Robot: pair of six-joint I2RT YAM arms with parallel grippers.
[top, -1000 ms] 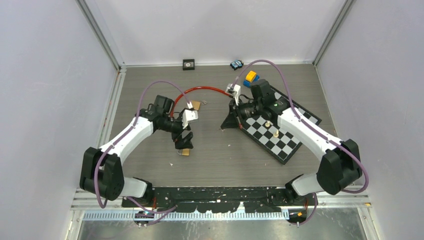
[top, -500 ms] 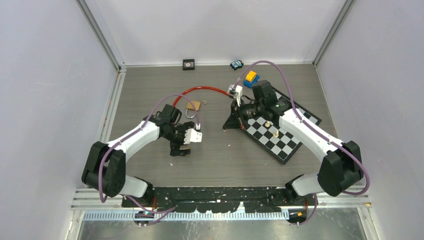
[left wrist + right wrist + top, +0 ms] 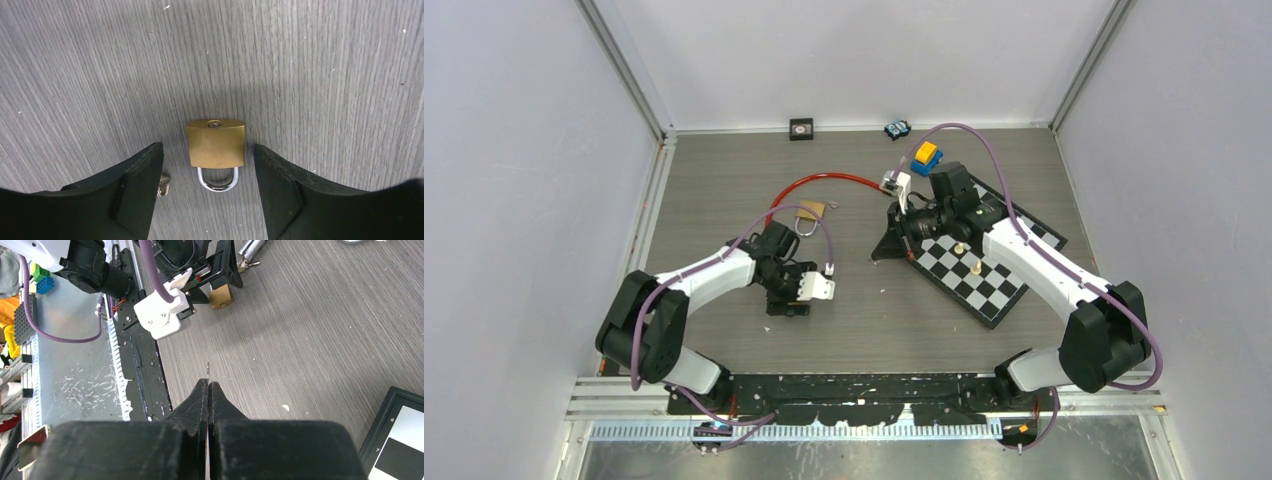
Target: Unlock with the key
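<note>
A brass padlock [image 3: 216,144] lies flat on the grey table, its steel shackle [image 3: 217,180] pointing toward my left wrist. My left gripper [image 3: 207,146] straddles it, open, with a gap between each finger and the lock body. A small bunch of keys [image 3: 163,184] peeks out beside the left finger. In the right wrist view the same padlock [image 3: 220,296] shows under the left gripper. My right gripper [image 3: 208,382] is shut, and the key's thin blade [image 3: 208,369] sticks out from its tips. It hovers right of centre [image 3: 876,252].
A chessboard [image 3: 1009,290] with two pieces lies under the right arm. A red cable [image 3: 824,180] arcs past a second padlock [image 3: 809,212] behind the left arm. A yellow and blue block [image 3: 925,156] and two small objects [image 3: 801,128] sit near the back wall.
The left arm swung nearer and came down over the padlock, and its jaws have narrowed around it. The right arm has stayed nearly still.
</note>
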